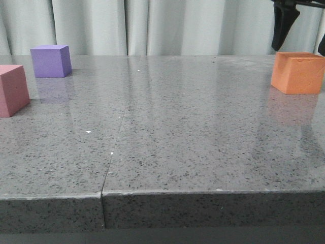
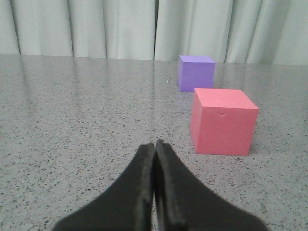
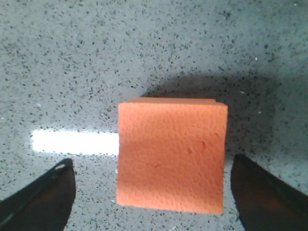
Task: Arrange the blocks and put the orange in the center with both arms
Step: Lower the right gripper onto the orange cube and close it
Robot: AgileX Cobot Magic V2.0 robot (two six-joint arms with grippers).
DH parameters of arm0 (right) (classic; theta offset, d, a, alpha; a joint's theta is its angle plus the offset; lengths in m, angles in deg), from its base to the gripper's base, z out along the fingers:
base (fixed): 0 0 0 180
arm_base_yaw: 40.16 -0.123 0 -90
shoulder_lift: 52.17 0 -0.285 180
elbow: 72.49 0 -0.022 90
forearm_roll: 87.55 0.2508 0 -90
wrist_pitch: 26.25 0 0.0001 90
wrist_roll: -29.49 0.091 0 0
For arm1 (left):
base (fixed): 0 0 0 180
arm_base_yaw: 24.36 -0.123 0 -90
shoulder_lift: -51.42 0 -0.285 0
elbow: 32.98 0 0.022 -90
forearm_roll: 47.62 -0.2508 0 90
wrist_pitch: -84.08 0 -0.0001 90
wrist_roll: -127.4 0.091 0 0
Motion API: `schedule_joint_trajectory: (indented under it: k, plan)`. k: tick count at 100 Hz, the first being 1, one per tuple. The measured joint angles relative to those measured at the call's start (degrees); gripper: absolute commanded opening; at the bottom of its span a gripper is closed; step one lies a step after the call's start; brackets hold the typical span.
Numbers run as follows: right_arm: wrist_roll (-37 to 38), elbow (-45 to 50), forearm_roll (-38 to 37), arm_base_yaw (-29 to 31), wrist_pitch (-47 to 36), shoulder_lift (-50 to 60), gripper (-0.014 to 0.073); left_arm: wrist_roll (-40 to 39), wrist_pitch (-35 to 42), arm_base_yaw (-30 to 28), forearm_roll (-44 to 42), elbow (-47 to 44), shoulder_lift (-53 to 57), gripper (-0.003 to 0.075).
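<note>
A: Right wrist view has the right gripper spread wide above the orange cube, 1 finger on each side, neither touching. A tilted descent could dent or shove it.

B: Orange sits at 2 o'clock, close to the table edge. The left gripper is pressed together, empty. Pink cube and purple cube wait around 10 o'clock; the centre lies open.
</note>
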Motion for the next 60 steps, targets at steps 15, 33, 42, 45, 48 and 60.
schedule_joint_trajectory:
  k: [15, 33, 42, 45, 48, 60]
  plan:
    - [0.00, 0.00, 0.00, 0.00, 0.00, -2.09, 0.0645, 0.00, 0.00, 0.00, 0.00, 0.00, 0.00, -0.0020]
    - [0.00, 0.00, 0.00, 0.00, 0.00, -3.27, 0.0645, 0.00, 0.00, 0.00, 0.00, 0.00, 0.00, -0.0020]
    - [0.00, 0.00, 0.00, 0.00, -0.10, -4.06, 0.0643, 0.00, 0.00, 0.00, 0.00, 0.00, 0.00, -0.0020]
    - [0.00, 0.00, -0.11, 0.00, -0.10, -4.32, 0.0643, 0.00, 0.00, 0.00, 0.00, 0.00, 0.00, -0.0020]
    - [-0.11, 0.00, -0.11, 0.00, -0.10, -4.67, 0.0638, 0.00, 0.00, 0.00, 0.00, 0.00, 0.00, -0.0020]
    - [-0.11, 0.00, -0.32, 0.00, -0.10, -5.34, 0.0534, 0.00, 0.00, 0.00, 0.00, 0.00, 0.00, -0.0020]
